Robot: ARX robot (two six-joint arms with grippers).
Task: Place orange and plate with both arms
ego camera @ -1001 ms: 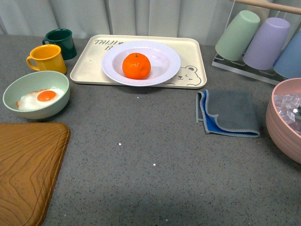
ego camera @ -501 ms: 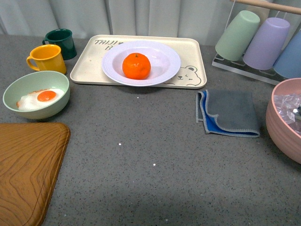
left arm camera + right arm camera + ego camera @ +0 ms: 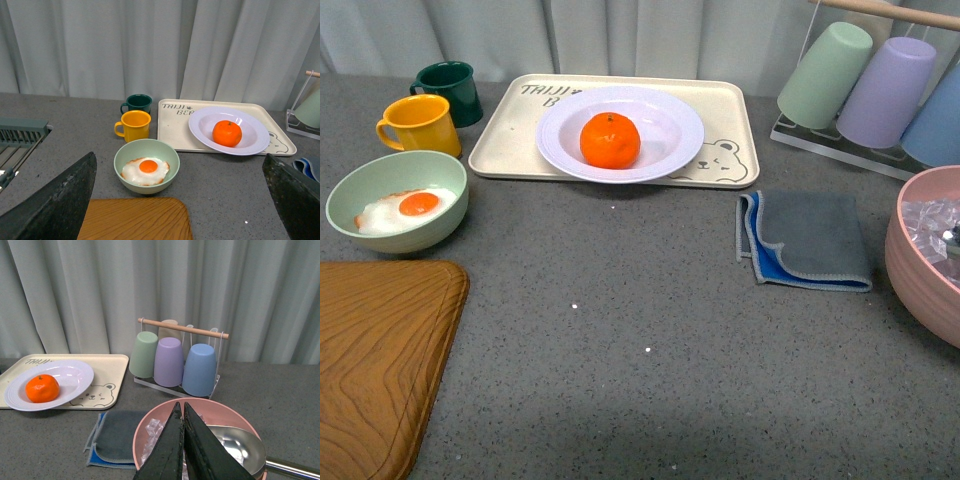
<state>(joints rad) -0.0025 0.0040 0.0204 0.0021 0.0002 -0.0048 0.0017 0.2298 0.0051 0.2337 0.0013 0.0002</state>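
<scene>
The front view looks down steeply over the desk [image 3: 650, 330] toward the far curtain. Both wrist views sit low and well back, facing the curtain levelly — left over the bowl side, right over the cup rack. All three share the plate [image 3: 620, 133] with the orange [image 3: 610, 139].

From our right wrist we see our right hand [image 3: 183, 450] with its two dark fingers pressed together, above a pink bowl [image 3: 150, 422] that holds ice and a metal ladle [image 3: 240, 452]. Beside the bowl a grey-blue cloth [image 3: 112, 442] lies on the tabletop [image 3: 280, 400]. Farther off, the orange [image 3: 42, 388] sits in the plate [image 3: 75, 377] on a cream tray [image 3: 112, 375], near a rack of upturned cups [image 3: 170, 361].
</scene>
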